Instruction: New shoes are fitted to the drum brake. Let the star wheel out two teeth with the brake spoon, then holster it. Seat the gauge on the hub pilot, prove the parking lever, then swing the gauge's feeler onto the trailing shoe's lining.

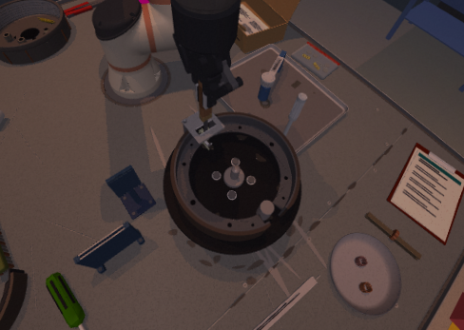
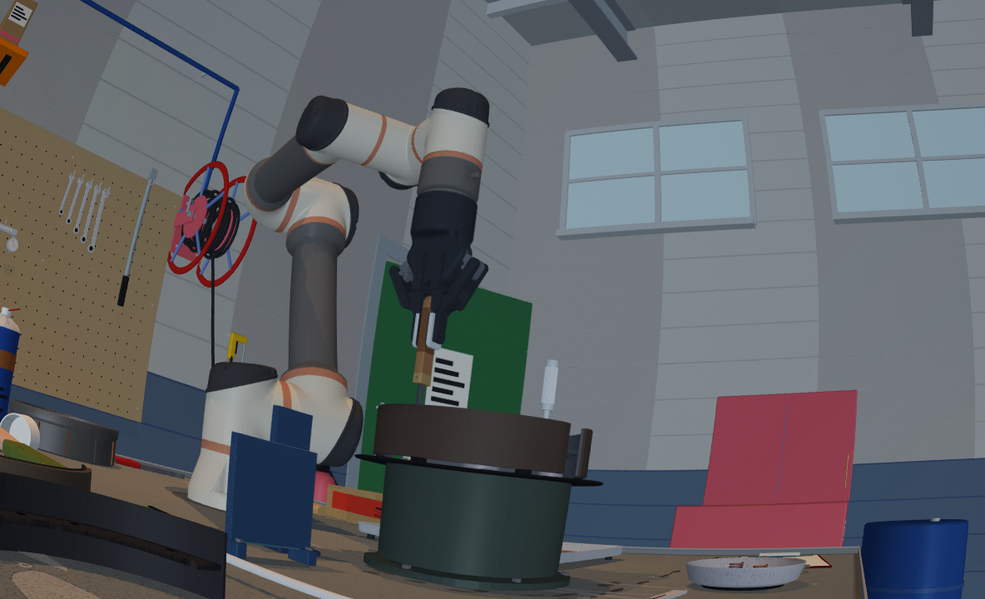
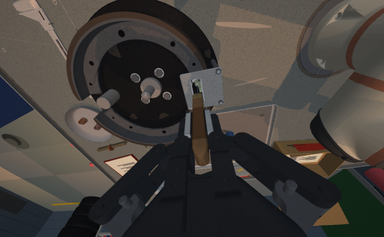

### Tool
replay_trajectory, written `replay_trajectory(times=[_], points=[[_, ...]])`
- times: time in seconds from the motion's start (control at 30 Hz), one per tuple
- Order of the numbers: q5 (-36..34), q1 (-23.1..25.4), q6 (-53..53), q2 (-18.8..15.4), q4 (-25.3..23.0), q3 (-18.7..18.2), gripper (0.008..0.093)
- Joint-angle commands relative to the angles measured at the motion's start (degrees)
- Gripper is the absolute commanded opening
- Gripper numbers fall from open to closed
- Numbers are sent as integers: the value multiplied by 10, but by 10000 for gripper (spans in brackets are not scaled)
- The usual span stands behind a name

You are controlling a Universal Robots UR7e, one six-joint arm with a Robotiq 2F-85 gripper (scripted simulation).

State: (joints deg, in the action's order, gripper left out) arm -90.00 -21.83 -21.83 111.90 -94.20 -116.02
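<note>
The drum brake (image 1: 234, 179) (image 2: 474, 484) (image 3: 137, 73) sits on its stand in the middle of the bench, with brown-lined shoes around a dark backing plate and a hub pilot (image 1: 234, 172) (image 3: 147, 94) among four studs. A grey slotted plate (image 1: 203, 126) (image 3: 203, 87) is bolted at the rim nearest the arm's base. The brake spoon (image 1: 205, 104) (image 2: 424, 350) (image 3: 200, 132), with a brown handle, hangs straight down and its tip is in the plate's slot. A short grey cylinder (image 1: 265, 208) (image 3: 108, 99) stands on the opposite rim. My gripper (image 1: 209, 99) (image 2: 429, 339) (image 3: 199, 123) is above the plate, closed on the spoon's handle.
The arm's base (image 1: 134, 44) stands behind the brake. A tray (image 1: 290, 97) to its right holds a blue-and-white tool and a white-handled tool (image 1: 294, 111). Two blue holders (image 1: 130, 190) (image 1: 108, 247) lie to the left, and a grey dish (image 1: 365, 273) and a clipboard (image 1: 428, 192) to the right.
</note>
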Motion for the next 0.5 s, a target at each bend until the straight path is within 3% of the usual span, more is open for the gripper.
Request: replay_trajectory(times=[0.0, 0.47], points=[[0, 0, 0, 0, 0, 0, 80], [0, 0, 0, 0, -12, -12, 80]])
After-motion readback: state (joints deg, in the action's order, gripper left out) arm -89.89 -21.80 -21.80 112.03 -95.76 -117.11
